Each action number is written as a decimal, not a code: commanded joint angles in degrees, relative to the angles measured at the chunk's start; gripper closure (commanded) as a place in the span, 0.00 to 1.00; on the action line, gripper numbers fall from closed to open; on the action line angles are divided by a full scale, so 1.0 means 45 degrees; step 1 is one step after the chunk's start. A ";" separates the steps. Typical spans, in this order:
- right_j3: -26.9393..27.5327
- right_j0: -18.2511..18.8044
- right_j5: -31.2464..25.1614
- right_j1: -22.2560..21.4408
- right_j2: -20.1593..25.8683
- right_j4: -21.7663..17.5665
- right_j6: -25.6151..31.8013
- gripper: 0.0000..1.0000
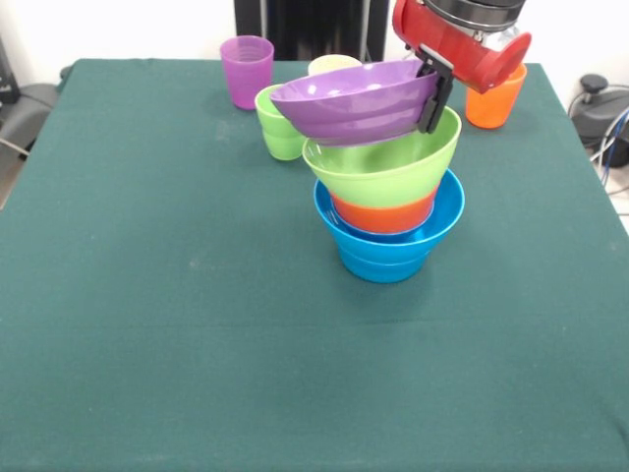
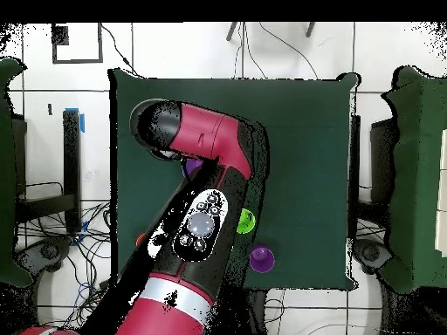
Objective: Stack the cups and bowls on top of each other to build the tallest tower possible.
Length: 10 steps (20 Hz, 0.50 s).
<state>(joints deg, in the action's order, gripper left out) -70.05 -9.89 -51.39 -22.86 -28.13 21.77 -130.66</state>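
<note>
— Gripper [image 1: 432, 96] is clamped on the right-hand rim of the large purple bowl [image 1: 356, 98], black fingers pinching its wall, and it holds that bowl tilted just above the lime green bowl [image 1: 385, 162].

— So how far along is the tower [image 1: 389, 202]?

— Three pieces are nested in the middle of the green table [image 1: 147, 324]: the large light blue bowl [image 1: 388, 246] at the bottom, the small orange bowl [image 1: 383, 213] inside it, the lime green one on top. I'd judge the purple bowl is about to become the fourth layer, but it isn't seated yet.

— And what's left?

— The purple cup [image 1: 246, 69], the green cup [image 1: 278, 126] and the orange cup [image 1: 496, 98] stand apart at the far side. A pale yellow rim [image 1: 334, 64] peeks out behind the purple bowl.

— The other two small bowls?

— Can't find them. From overhead the arm [image 2: 209, 148] covers the tower almost entirely; only the two cups beside it show clearly.
</note>
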 commanded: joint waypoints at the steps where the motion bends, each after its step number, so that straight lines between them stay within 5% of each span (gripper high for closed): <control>1: 0.0481 -0.0136 -0.0720 0.0061 0.0875 0.0278 -0.2823 1.00; 10: 0.0502 -0.0158 -0.0669 0.0107 0.0852 0.0393 -0.2743 1.00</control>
<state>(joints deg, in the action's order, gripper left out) -69.93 -9.93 -51.39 -22.85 -28.13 22.91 -130.66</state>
